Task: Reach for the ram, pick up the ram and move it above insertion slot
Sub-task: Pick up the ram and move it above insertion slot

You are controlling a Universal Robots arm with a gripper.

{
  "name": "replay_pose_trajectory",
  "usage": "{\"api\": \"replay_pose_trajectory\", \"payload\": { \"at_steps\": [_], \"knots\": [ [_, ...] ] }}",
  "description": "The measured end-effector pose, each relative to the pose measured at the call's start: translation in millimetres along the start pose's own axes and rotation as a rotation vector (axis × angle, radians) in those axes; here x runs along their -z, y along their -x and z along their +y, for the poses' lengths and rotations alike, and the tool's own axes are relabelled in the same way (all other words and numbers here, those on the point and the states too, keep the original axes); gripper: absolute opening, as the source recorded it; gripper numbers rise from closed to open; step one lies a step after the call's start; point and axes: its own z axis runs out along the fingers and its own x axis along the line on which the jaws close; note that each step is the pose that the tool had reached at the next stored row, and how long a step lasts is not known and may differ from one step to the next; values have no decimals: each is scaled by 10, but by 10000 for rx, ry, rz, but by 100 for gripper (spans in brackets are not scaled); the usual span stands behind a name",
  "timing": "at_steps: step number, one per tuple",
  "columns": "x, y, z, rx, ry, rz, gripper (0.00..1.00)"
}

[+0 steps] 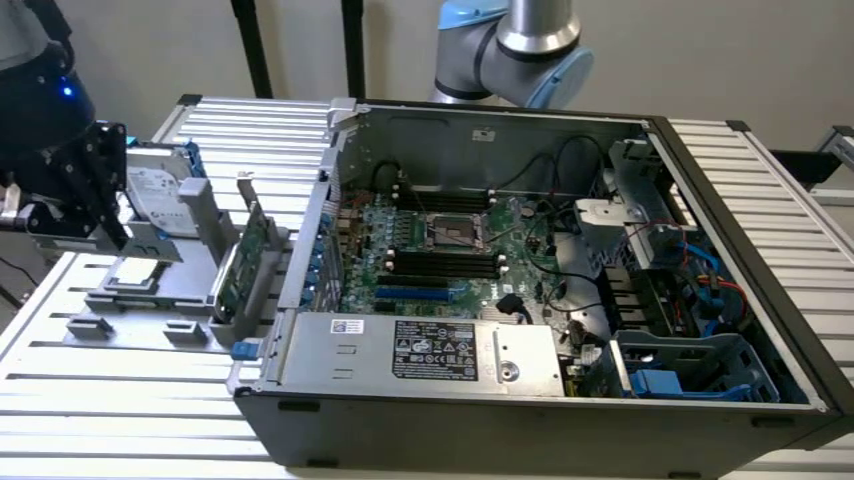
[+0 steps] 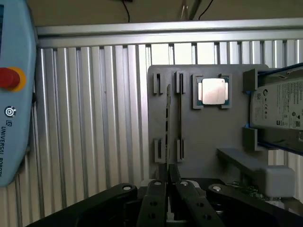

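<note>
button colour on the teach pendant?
Red on a yellow ring, on the teach pendant; wrist view shows it best.

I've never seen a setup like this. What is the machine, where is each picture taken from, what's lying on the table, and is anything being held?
The machine is a single robot arm with a gripper at its end. One picture comes from a camera standing off the arm, and the other from a camera on the wrist, looking past the gripper.

On the slatted metal table sits an open computer case. Its motherboard carries parallel black memory sockets, and one of them is the insertion slot.

Beside the case is a grey holder plate with a processor chip, a hard drive and what looks like the ram, a thin stick standing on edge. A control pendant with a red button lies nearby.

The gripper hangs over the holder, close to the ram, and holds nothing.
</note>
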Motion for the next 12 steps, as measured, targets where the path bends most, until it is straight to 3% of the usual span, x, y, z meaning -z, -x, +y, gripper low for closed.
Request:
{"api": "replay_pose_trajectory", "payload": {
  "at_steps": [8, 10, 12],
  "knots": [
    [338, 21, -318, 28, 80, -27, 13],
    [362, 25, -406, 32, 88, -80, 13],
    [371, 30, -500, 37, 93, -186, 13]
  ]
}}
